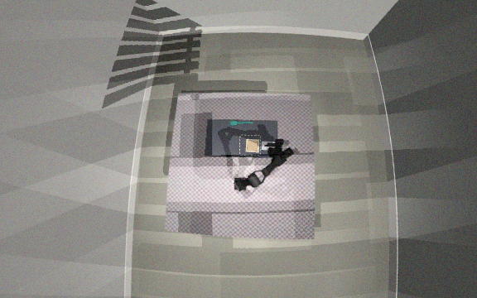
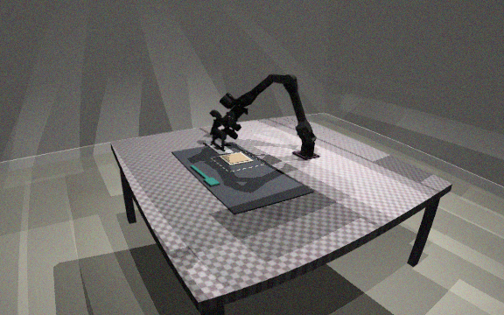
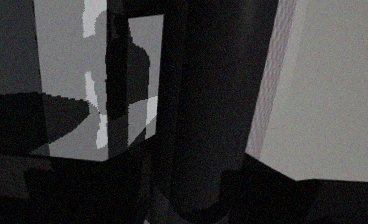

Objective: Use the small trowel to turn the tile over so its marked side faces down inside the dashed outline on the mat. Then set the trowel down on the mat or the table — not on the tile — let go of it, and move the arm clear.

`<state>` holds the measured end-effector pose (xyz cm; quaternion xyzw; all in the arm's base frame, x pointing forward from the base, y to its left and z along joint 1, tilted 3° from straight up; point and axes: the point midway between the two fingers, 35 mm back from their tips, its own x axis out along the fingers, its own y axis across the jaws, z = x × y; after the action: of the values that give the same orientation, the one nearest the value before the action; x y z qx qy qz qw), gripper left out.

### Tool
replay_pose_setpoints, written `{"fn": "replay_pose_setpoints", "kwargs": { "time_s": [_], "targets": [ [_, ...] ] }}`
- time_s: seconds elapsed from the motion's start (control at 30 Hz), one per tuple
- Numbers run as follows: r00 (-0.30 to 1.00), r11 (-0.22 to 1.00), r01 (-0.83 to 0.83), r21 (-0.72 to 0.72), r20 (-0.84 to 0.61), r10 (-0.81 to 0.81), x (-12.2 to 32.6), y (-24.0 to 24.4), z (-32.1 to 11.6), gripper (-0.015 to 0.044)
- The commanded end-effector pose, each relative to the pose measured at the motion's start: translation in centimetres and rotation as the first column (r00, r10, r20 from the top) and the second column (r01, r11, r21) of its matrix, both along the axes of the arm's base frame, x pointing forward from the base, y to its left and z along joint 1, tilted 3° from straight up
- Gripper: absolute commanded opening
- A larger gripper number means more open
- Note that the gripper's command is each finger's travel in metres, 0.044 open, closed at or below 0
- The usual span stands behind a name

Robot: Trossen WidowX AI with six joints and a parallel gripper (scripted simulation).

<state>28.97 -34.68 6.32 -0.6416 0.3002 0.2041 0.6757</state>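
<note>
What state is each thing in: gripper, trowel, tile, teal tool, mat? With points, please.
Gripper (image 1: 269,145) (image 2: 220,146): shut on the pale-bladed trowel.
Pale-bladed trowel (image 1: 264,147) (image 2: 227,151): held, blade beside the tile; whether it touches the mat, cannot tell.
Tile (image 1: 252,146) (image 2: 237,158): flat inside the dashed outline, tan face up; whether the marked side is down, cannot tell.
Teal tool (image 1: 233,122) (image 2: 211,180): lying on the mat, not held.
Mat (image 1: 226,145) (image 2: 274,198): flat on the table.
</note>
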Motion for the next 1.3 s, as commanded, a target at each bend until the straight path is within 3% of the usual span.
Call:
{"fn": "replay_pose_setpoints", "kwargs": {
  "time_s": [0.0,0.6,1.27],
  "targets": [
    [1.0,1.0,-0.004,-0.008,0.002,0.004,0.1,0.2,-0.1,0.0],
    [1.0,1.0,-0.004,-0.006,0.002,0.004,0.4,2.7,-0.1,0.0],
    [1.0,1.0,0.0,-0.006,-0.001,0.0,0.0,-1.2,3.9,0.0]
  ]
}}
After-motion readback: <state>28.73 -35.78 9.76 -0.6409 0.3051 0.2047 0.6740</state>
